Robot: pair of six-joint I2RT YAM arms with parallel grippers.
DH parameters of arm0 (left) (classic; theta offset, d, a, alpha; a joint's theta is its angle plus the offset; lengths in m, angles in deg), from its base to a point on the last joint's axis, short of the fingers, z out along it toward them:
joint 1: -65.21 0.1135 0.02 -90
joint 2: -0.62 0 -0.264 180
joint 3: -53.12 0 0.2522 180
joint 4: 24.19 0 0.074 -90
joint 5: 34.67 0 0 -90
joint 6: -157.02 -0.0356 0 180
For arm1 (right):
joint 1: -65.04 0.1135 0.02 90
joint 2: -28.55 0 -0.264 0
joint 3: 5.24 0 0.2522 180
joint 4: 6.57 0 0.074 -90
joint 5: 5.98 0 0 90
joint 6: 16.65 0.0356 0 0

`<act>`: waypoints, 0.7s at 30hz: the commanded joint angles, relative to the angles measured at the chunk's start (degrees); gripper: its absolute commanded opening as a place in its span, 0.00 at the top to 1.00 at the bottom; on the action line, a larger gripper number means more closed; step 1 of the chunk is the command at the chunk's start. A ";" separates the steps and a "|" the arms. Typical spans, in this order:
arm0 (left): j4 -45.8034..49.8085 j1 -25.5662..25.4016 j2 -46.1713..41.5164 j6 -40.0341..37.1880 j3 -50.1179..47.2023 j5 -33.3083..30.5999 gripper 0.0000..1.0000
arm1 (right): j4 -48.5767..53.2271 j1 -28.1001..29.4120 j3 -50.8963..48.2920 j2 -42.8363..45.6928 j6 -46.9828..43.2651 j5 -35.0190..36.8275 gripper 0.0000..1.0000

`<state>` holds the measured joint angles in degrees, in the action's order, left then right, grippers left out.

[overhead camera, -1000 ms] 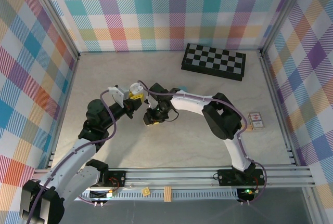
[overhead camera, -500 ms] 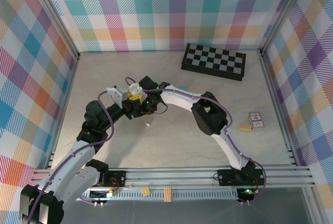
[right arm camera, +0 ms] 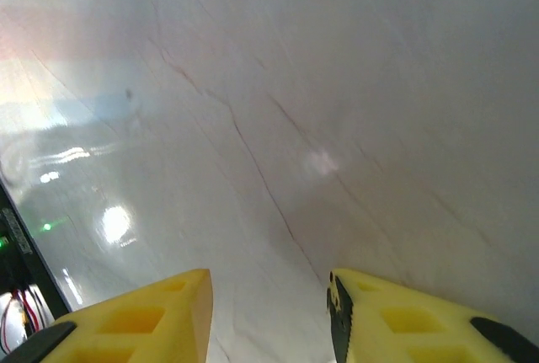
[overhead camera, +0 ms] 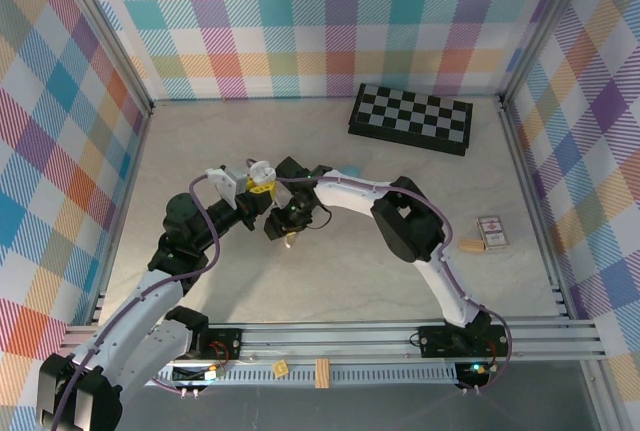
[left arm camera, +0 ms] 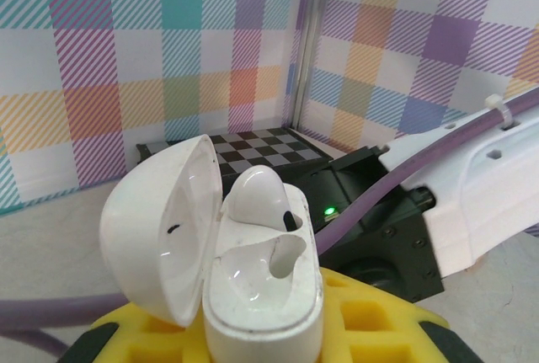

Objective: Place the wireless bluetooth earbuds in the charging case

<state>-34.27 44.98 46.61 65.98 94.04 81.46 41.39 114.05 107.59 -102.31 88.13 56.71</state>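
My left gripper (left arm camera: 261, 342) is shut on the white charging case (left arm camera: 265, 296), gripping its lower body between the yellow pads. The lid (left arm camera: 160, 228) is swung open to the left. One white earbud (left arm camera: 257, 199) sits in the far socket, and the near socket is empty. In the top view the charging case (overhead camera: 262, 170) is held up at mid-table in the left gripper (overhead camera: 256, 187). My right gripper (overhead camera: 285, 227) hangs just right of and below it. In the right wrist view the right gripper (right arm camera: 269, 312) is open, with bare table between its yellow fingers (right arm camera: 160, 312).
A folded chessboard (overhead camera: 410, 118) lies at the back right. A small card box (overhead camera: 492, 232) and a wooden block (overhead camera: 470, 246) sit by the right wall. A small light blue thing (overhead camera: 352, 172) shows behind the right arm. Plaid walls enclose the table.
The right gripper swung up to the charging case half a second ago, then drew back down and away. The left gripper stayed shut on the case, shifting only slightly.
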 commanded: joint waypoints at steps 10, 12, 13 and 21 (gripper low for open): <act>-0.68 -0.40 1.04 -0.08 1.63 -0.11 0.88 | 0.24 -0.86 -14.94 11.38 -0.72 -0.02 0.59; -0.81 -0.40 1.28 -0.25 1.76 -0.20 0.88 | -0.37 -0.87 -15.05 12.37 -0.79 2.14 0.59; -0.87 -0.34 1.30 -0.26 1.80 -0.16 0.88 | -0.33 -0.87 -14.40 12.52 -0.94 3.15 0.59; 0.18 -0.43 0.56 -0.30 2.12 -0.11 0.88 | 3.47 0.84 -5.94 8.27 -3.97 8.15 0.57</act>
<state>-34.36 44.98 47.84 65.96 94.48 81.18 43.18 113.22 97.93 -92.59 87.37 62.65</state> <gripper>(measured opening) 0.203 0.427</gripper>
